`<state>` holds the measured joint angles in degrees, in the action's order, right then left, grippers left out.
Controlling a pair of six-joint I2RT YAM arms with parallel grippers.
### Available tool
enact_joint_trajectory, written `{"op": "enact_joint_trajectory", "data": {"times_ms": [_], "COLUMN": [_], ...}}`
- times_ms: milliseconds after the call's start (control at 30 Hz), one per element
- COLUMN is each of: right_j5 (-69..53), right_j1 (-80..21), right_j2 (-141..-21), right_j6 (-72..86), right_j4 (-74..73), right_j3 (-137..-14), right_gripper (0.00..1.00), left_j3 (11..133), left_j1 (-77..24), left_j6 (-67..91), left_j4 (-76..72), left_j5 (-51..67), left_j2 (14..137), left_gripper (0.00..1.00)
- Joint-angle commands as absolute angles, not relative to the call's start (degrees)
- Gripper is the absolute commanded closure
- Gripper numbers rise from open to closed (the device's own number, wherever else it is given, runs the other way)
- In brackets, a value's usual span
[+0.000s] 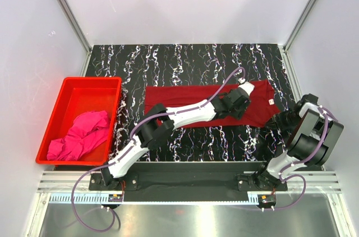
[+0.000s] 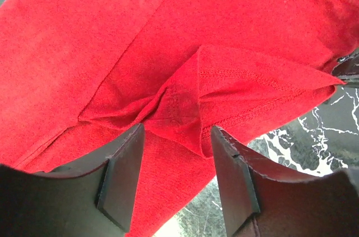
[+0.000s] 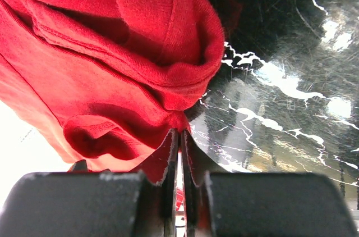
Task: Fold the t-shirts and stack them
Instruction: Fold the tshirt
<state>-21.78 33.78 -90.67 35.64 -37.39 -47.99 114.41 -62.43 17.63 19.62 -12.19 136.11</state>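
Far left: red plastic bin on the tabletop's left edge. The pink t-shirt lies crumpled inside it, toward the near end.

Centre: crimson t-shirt spread flat on the black marbled tabletop as a long band running left to right, well apart from the bin.

Left arm reaches diagonally across the band. The left gripper is over the shirt's right portion. In the wrist view the left gripper's jaws are spread, and a puckered ridge of crimson cloth sits between the tips, not clamped.

Right: right gripper at the band's near right corner. In the wrist view the right gripper's jaws are pressed together, pinching a thin edge of the crimson t-shirt. The cloth bunches in folds just ahead of them, with bare tabletop to the side.
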Motion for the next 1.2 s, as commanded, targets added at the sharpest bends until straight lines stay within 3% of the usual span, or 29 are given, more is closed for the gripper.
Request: {"op": "enact_joint_trajectory", "data": {"times_ms": [0, 267, 767, 1033, 1133, 1167], "right_j5": [-21.8, -22.3, -22.4, -22.1, -21.9, -21.9], "right_j1": [34.0, 34.0, 33.9, 33.9, 33.9, 33.9], "right_j2": [-89.7, -89.6, -90.4, -90.8, -90.8, -90.8], "right_j6": [35.1, 35.1, 35.3, 34.9, 34.8, 34.8], "right_j4": [-37.7, -37.4, -37.2, -37.4, -37.5, -37.5], "right_j3": [-49.3, -48.9, -49.2, -49.4, -49.5, -49.4], "right_gripper": [0.91, 0.91, 0.92, 0.92, 0.92, 0.93], "left_j3": [117.6, 121.2, 119.7, 120.1, 120.1, 119.8], "left_j1": [-63.3, -63.7, -63.7, -63.8, -63.7, -63.7], "left_j6": [18.5, 16.3, 14.9, 15.2, 14.9, 14.9], "left_j4": [15.9, 14.3, 13.0, 12.5, 13.0, 13.1], "left_j5": [-15.4, -19.7, -18.8, -16.9, -17.2, -17.4], "left_j2": [134.9, 139.6, 140.9, 141.6, 141.7, 141.7], "left_gripper": [0.44, 0.45, 0.58, 0.58, 0.64, 0.72]}}
